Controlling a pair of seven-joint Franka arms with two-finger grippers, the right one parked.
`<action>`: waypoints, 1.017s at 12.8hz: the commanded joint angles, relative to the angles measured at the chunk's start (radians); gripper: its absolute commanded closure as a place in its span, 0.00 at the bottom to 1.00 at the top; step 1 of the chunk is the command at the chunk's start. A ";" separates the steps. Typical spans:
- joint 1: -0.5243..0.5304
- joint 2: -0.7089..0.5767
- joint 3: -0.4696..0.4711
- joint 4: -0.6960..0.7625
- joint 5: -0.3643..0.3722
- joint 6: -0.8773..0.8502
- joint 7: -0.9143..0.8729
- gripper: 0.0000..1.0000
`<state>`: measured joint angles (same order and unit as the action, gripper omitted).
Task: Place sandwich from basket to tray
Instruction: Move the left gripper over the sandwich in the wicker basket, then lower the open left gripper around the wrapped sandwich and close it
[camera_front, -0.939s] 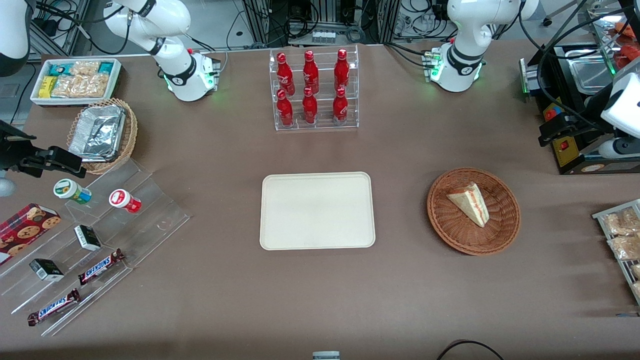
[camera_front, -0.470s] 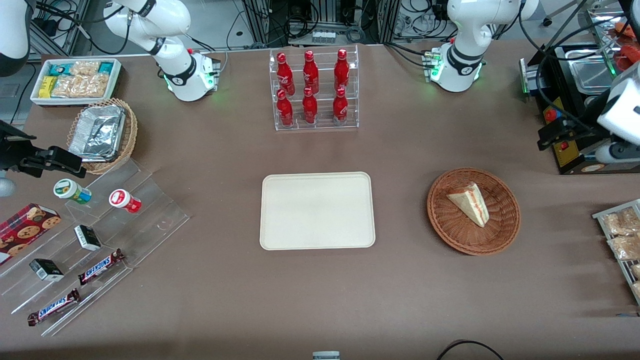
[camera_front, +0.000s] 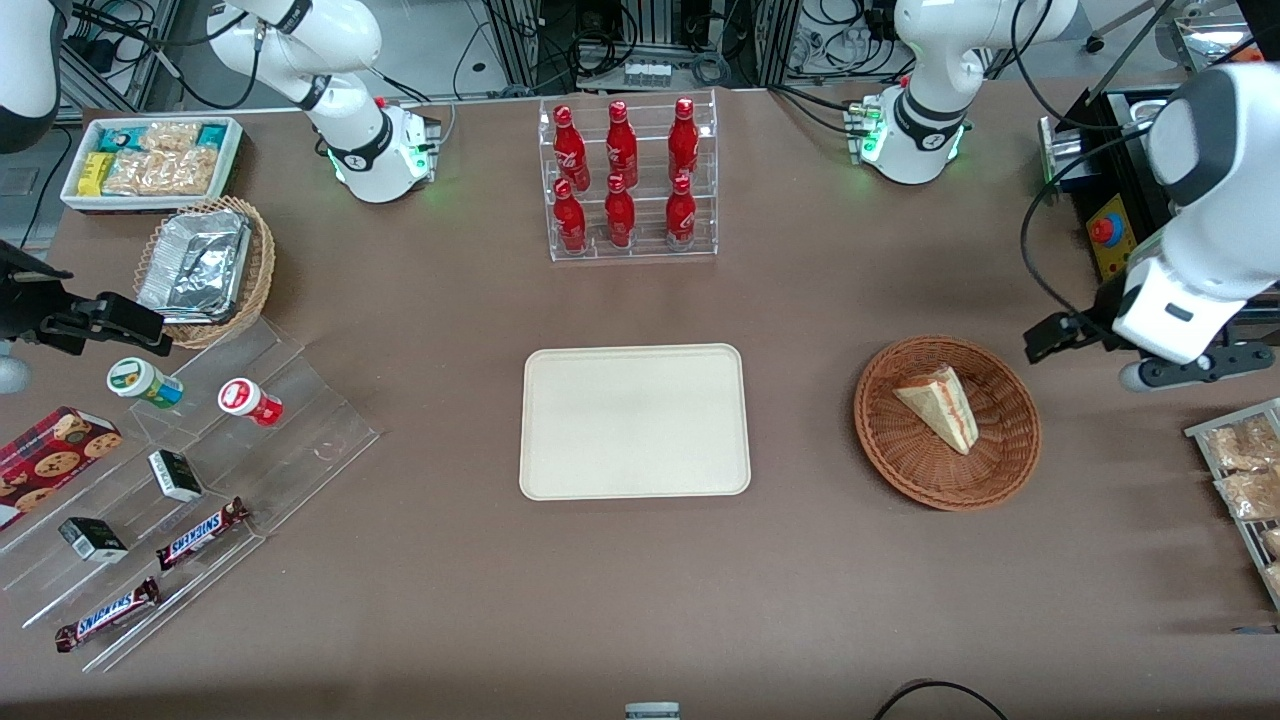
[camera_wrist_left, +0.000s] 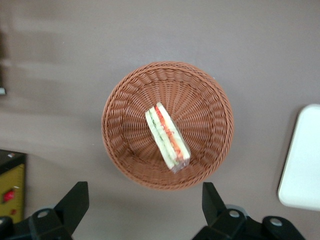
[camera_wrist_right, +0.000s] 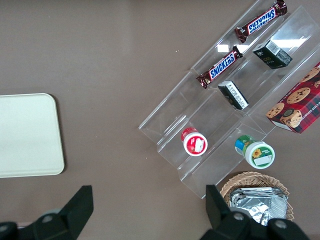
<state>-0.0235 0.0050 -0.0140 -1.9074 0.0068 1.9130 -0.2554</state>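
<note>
Triangular clear-wrapped sandwich (camera_front: 940, 407) lies on its side in the round reddish-brown woven wicker basket (camera_front: 1006, 452), red and green filling along one edge. Tool (camera_wrist_left: 142, 202) spread wide, holding nothing, above the basket's rim. Smooth flat cream tray (camera_front: 634, 421) with rounded corners sits on the brown counter (camera_front: 640, 590), well apart from the basket.

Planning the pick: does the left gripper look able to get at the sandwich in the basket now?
Probably yes. The gripper is open and raised beside the basket; the sandwich lies alone in it, uncovered.
</note>
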 joint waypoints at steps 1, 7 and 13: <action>-0.007 -0.049 0.002 -0.119 0.010 0.087 -0.114 0.00; -0.018 -0.013 -0.027 -0.289 0.010 0.337 -0.361 0.00; -0.045 0.101 -0.041 -0.295 0.010 0.432 -0.472 0.00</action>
<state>-0.0528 0.0754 -0.0531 -2.1970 0.0068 2.3011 -0.6808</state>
